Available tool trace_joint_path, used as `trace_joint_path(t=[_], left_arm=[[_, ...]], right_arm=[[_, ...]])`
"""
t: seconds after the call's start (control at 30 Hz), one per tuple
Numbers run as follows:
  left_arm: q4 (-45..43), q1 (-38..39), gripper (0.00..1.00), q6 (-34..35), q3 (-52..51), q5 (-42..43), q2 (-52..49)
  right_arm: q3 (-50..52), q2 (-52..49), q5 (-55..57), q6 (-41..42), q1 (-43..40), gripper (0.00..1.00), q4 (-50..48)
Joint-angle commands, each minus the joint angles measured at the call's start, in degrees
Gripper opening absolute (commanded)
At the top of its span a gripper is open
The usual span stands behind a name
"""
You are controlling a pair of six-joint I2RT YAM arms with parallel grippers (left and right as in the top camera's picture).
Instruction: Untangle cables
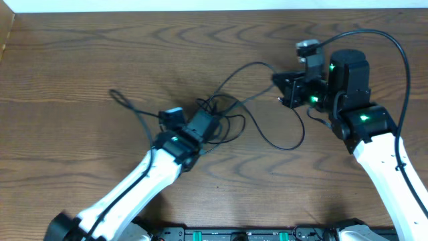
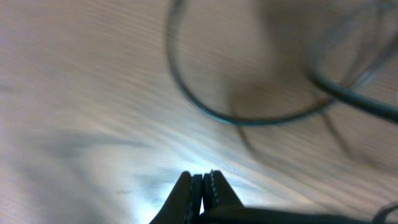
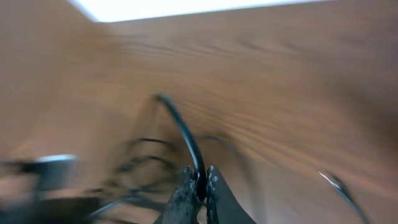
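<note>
Thin black cables (image 1: pixel 221 115) lie knotted in the middle of the wooden table. My left gripper (image 1: pixel 204 126) sits at the knot's left side. In the left wrist view it (image 2: pixel 203 179) is shut just above the table, and a dark strand (image 2: pixel 298 214) runs rightward from its jaws. A blurred cable loop (image 2: pixel 249 121) lies ahead of it. My right gripper (image 1: pixel 282 90) is right of the knot. It (image 3: pixel 200 177) is shut on a black cable (image 3: pixel 183 134) that rises from between its fingers toward the tangle (image 3: pixel 137 165).
The left arm's black cord bends in a small loop (image 1: pixel 120 99) at the left, and one strand curves right below my right gripper (image 1: pixel 294 142). The right arm's thick black cord (image 1: pixel 394 47) arches over the table. The table's far edge (image 1: pixel 200 12) runs along the top.
</note>
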State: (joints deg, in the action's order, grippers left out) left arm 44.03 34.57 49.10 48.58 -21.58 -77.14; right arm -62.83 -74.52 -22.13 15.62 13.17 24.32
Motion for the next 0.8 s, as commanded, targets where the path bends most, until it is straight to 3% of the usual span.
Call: trace_joint_path(t=[0.0,0.13,0.2,0.3,0.37,0.53,0.67,0.77], left_arm=[[6.3,-4.0,0.07,5.8,0.1,-13.5,6.6],[8.6,-10.8,0.08,12.4,0.1,-16.4,17.2],[7.9,-13.3,0.08,14.9,0.1,-15.8,21.3],[4.0,-15.6,0.08,14.3,0.1,-8.4,26.6],[-4.5,-15.6,0.08,3.2,0.1,3.7,30.1],[-20.0,-15.6,0.08,-12.2,0.1,25.6,31.7],[-26.9,-15.6,0.08,-15.5,0.1,34.8,31.4],[-29.0,-15.6,0.08,-17.0,0.1,40.0,31.5]], right_arm=[[-0.5,2.0,31.4,3.7,-3.9,0.01,4.8],[-0.5,2.0,50.1,12.1,-9.6,0.01,13.8],[-0.5,2.0,48.5,13.7,-12.5,0.01,14.7],[-0.5,2.0,34.7,11.3,-15.3,0.03,14.4],[-0.5,1.4,12.8,4.6,-15.6,0.12,13.1],[-0.3,-1.2,-17.0,-5.8,-11.4,0.34,13.1],[-0.2,-3.4,-21.0,-6.5,-4.7,0.54,13.6],[-0.2,-5.0,-21.1,-6.4,0.7,0.60,12.4]])
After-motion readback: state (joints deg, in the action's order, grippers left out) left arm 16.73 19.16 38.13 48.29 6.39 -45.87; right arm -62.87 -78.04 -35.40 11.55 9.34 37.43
